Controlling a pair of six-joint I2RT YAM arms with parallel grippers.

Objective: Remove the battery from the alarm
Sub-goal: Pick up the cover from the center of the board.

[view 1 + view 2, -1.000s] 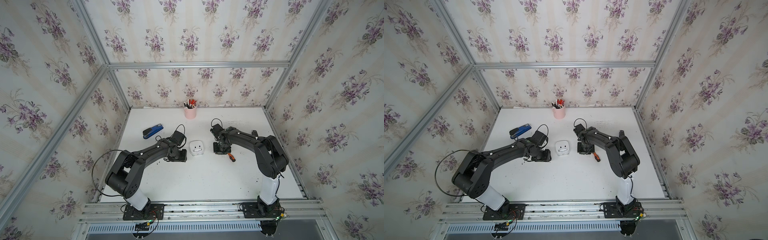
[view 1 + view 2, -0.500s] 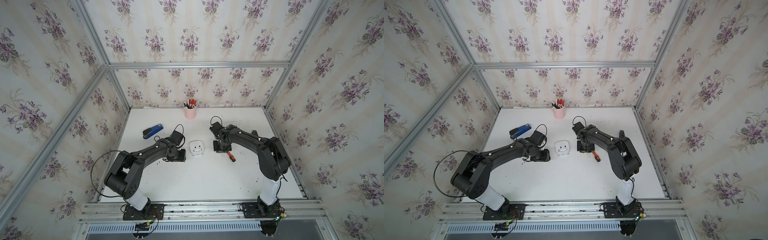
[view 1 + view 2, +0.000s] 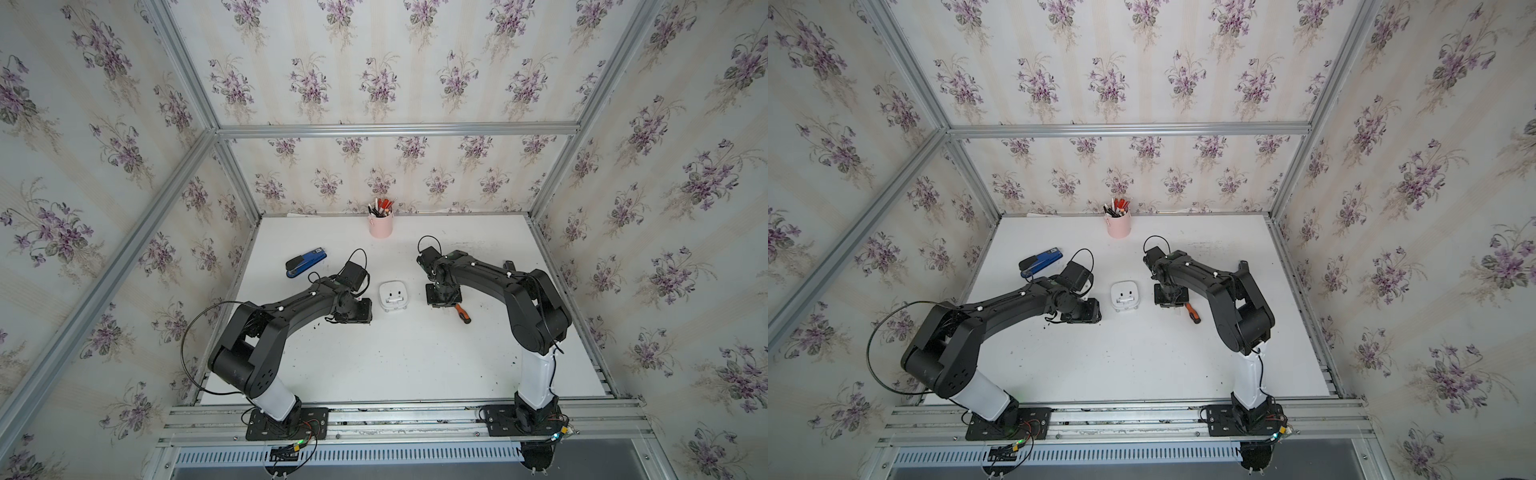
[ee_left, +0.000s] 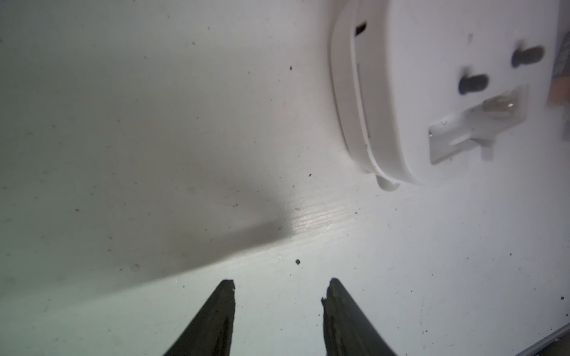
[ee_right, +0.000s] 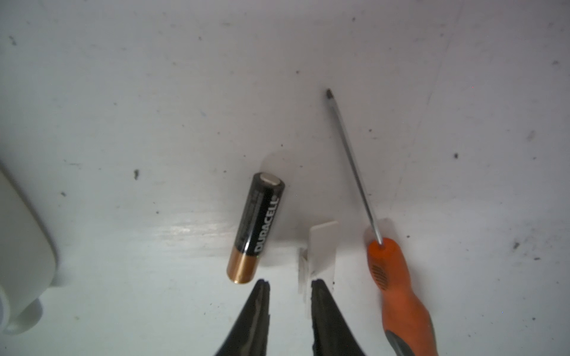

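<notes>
1. Right wrist view: battery [image 5: 256, 229] out of alarm [image 5: 24, 246], lying flat on desk [image 5: 123, 92], just beside tips of right jaws.
2. Right jaws narrowly parted, gripping nothing; small white cover [image 5: 322, 246] by one tip, screwdriver [image 5: 398, 277] just beyond.
3. Left jaws moderately open, empty, over bare desk near alarm.
4. In both top views, alarm [image 3: 392, 295] [image 3: 1124, 295] lying back up between the arms.

Table [image 3: 395, 365], near half: bare, open passage. Alarm [image 3: 392, 296]: mid-table, narrow gap to left gripper [image 4: 279, 288]. Battery [image 5: 255, 228], cover [image 5: 322, 246], screwdriver [image 5: 398, 286]: clustered close around right gripper [image 5: 290, 285]. Cup [image 3: 380, 226], stapler [image 3: 305, 262]: far back.
</notes>
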